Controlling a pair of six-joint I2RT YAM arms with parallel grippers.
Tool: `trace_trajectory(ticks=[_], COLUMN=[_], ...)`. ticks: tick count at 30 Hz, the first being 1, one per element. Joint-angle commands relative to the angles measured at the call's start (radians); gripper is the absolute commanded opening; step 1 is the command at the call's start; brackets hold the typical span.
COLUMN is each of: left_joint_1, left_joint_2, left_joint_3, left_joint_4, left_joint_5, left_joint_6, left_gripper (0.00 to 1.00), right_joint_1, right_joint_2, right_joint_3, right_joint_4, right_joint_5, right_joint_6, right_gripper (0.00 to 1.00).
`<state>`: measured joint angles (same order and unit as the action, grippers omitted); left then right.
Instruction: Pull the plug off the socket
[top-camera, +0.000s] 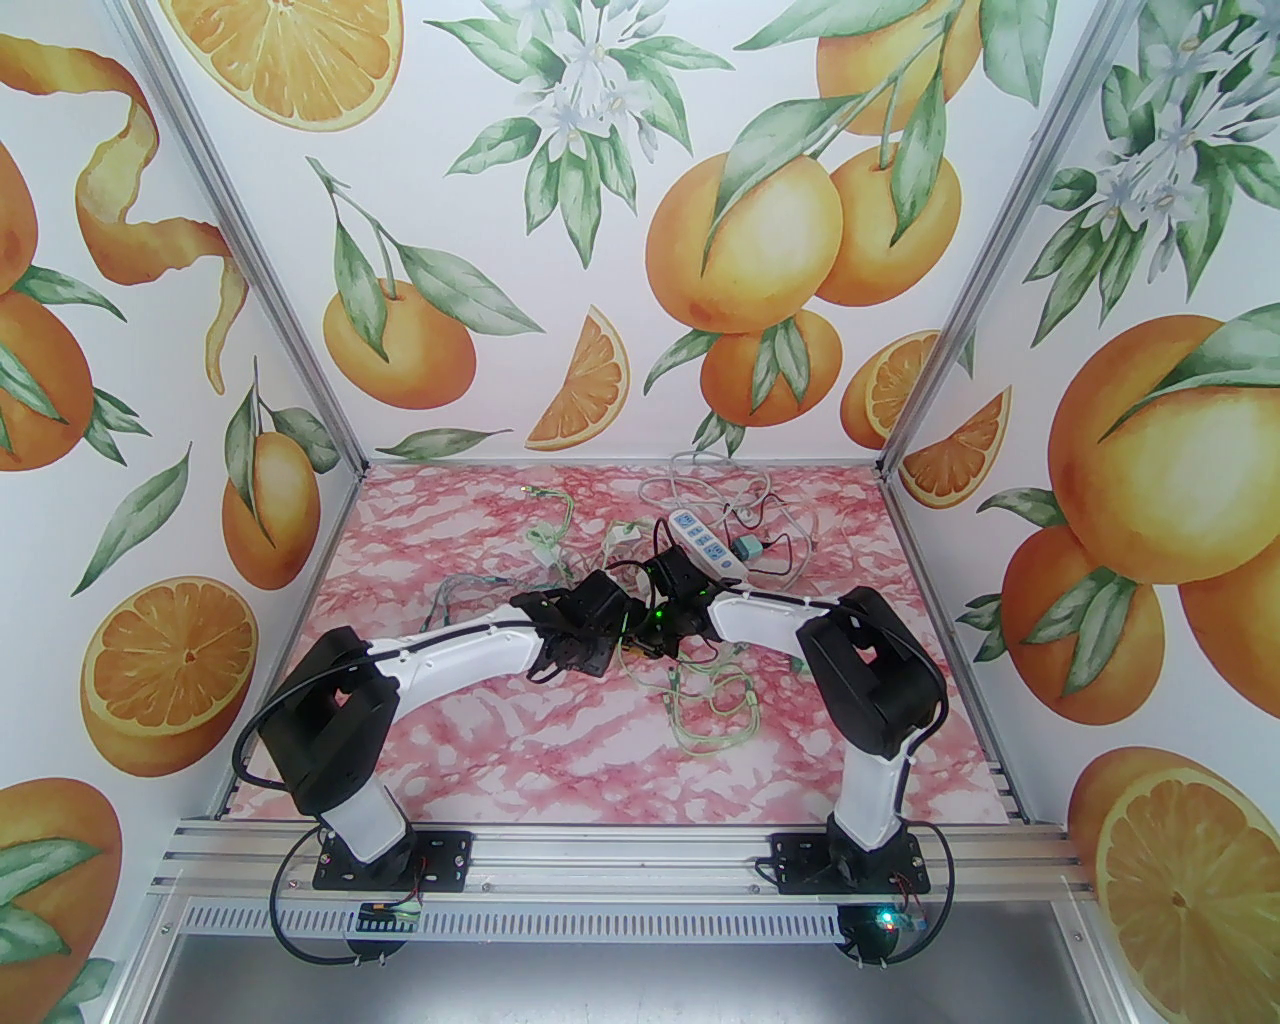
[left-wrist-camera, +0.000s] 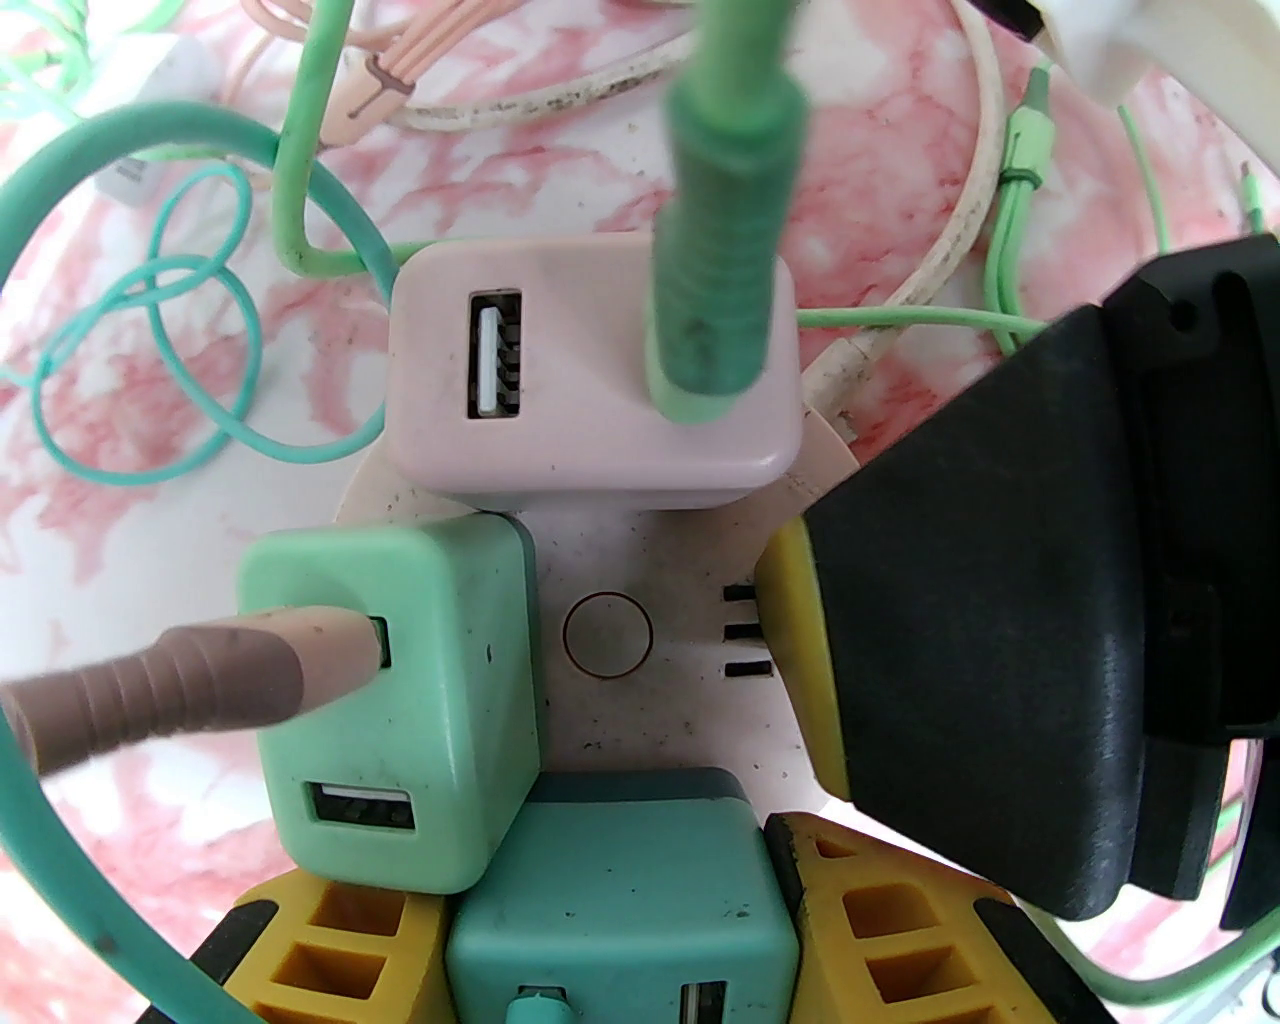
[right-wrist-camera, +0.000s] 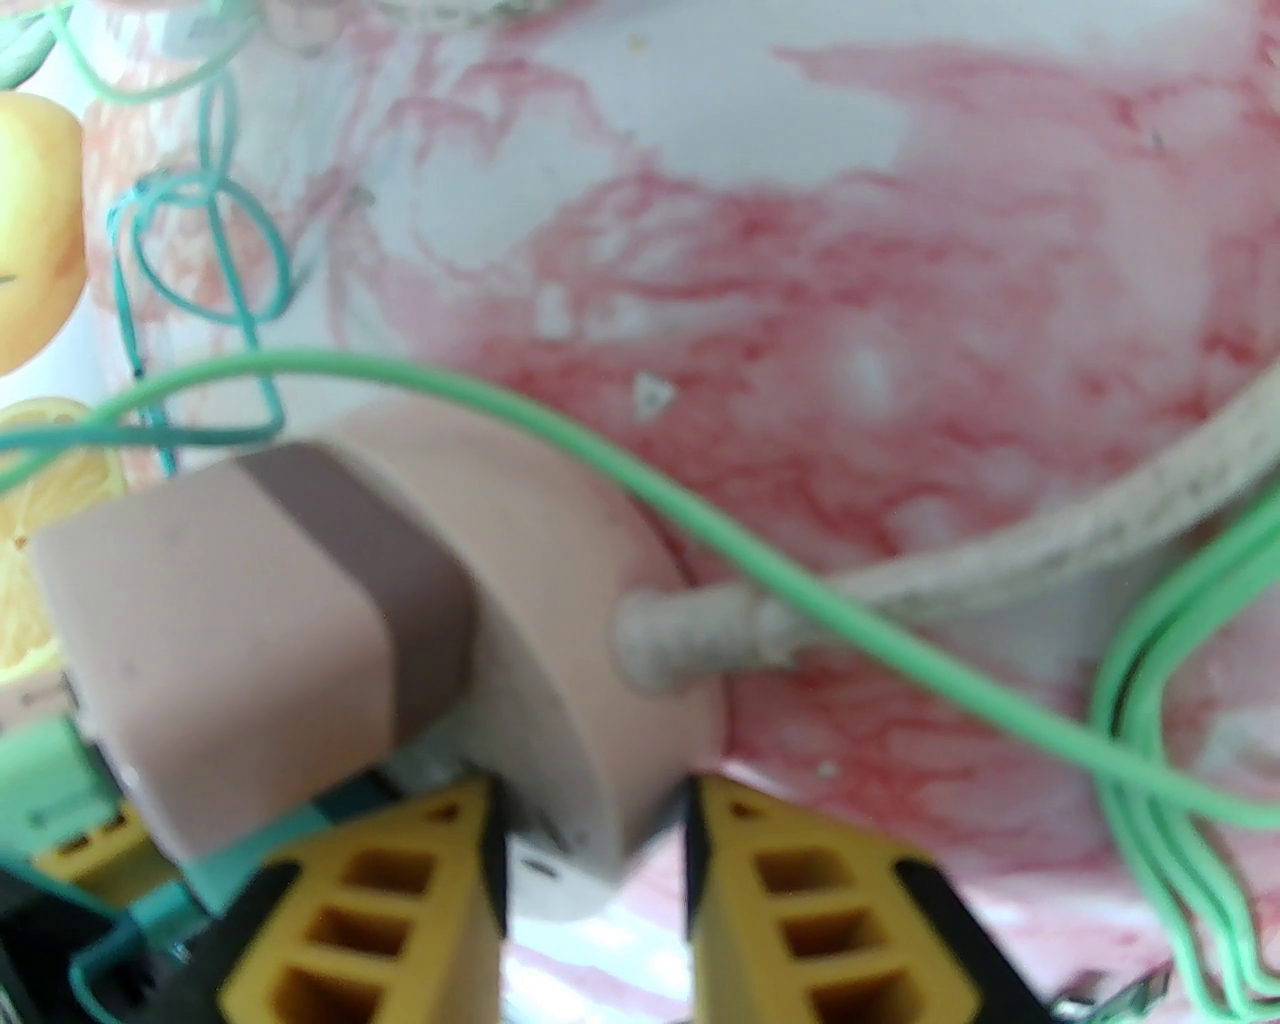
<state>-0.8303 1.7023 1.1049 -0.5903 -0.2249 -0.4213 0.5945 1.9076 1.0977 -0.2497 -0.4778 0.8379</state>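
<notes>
At the centre of the top view, leans inward with the left arm (top-camera: 450, 650) and right arm (top-camera: 780, 615), bent high at the elbows, close at the wrists. With the left gripper (left-wrist-camera: 600, 900), pinches the teal plastic cube plug (left-wrist-camera: 620, 870) at the lower frame edge, set on the round white plastic socket hub (left-wrist-camera: 660, 720). With the right gripper (right-wrist-camera: 590, 800), clamps narrowly on that hub's rim.

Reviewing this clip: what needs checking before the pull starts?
1. Left gripper closed on the teal plug: ok.
2. Right gripper clamping the round socket by its rim: ok.
3. Teal plug sitting on the socket face: ok.
4. Light green plug clear of the teal plug: not ok, they appear to touch.
5. Teal cable clear of the pull path: cannot tell.
</notes>
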Motion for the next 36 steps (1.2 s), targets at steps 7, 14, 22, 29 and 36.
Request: trace_trajectory(ticks=[7, 14, 22, 29, 36], left_joint_1=[0.054, 0.114, 0.059, -0.01, 0.024], left_joint_2=[-0.048, -0.094, -0.071, -0.033, -0.066], left_joint_3=[0.041, 0.031, 0.084, 0.12, 0.112], left_joint_4=[0.023, 0.034, -0.049, -0.089, -0.061], left_joint_5=[0.208, 0.273, 0.148, 0.038, 0.123], left_joint_6=[-0.018, -0.039, 0.018, 0.031, -0.014], left_gripper=[0.24, 0.24, 0.24, 0.23, 0.24], right_joint_1=[0.012, 0.017, 0.022, 0.027, 0.028], right_joint_2=[0.1, 0.1, 0.099, 0.1, 0.098], right_joint_3=[-0.041, -0.042, -0.038, -0.04, -0.045], right_joint_4=[-0.206, -0.209, -0.209, -0.213, -0.217], right_joint_5=[0.206, 0.213, 0.222, 0.235, 0.256], right_joint_6=[-0.043, -0.046, -0.043, -0.045, -0.049], right_gripper=[0.31, 0.31, 0.31, 0.3, 0.29])
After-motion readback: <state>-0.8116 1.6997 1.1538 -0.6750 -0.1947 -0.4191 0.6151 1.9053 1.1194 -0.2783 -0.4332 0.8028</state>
